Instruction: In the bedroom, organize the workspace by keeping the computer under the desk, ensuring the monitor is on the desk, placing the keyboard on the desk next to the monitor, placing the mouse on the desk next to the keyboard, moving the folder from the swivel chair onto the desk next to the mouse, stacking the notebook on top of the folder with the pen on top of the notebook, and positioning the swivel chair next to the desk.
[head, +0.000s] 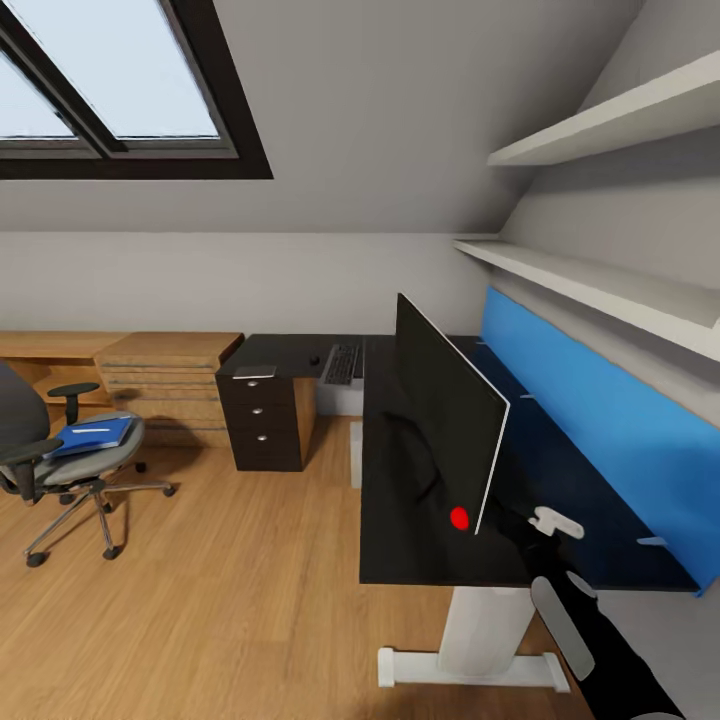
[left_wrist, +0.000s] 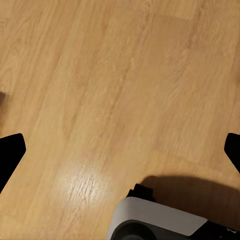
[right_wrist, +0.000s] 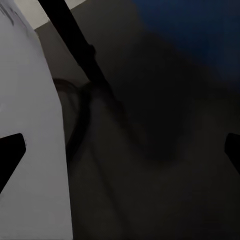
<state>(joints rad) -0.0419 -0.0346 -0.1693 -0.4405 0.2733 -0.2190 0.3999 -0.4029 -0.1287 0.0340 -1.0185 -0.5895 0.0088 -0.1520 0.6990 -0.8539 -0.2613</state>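
Right hand (right_wrist: 120, 150) spread beside monitor (head: 445, 420) on desk (head: 400, 540).

This is an attic bedroom at home, fitted out as a study corner. At the upper left of the frame a dark-framed skylight (head: 110, 85) sits in a sloping ceiling. Along the right side, 2 pale wall shelves (head: 600, 280) run above a blue panel (head: 600, 420) backing a black desk (head: 400, 540); a monitor (head: 445, 415) stands on it. Toward the middle, a keyboard (head: 341, 364) lies on a second dark desktop over a 3-drawer cabinet (head: 262, 420). At the lower left, a grey swivel chair (head: 60, 460) carrying a blue folder (head: 92, 436) stands on a wooden floor (head: 220, 600); low wooden furniture (head: 165, 375) lines the far wall.
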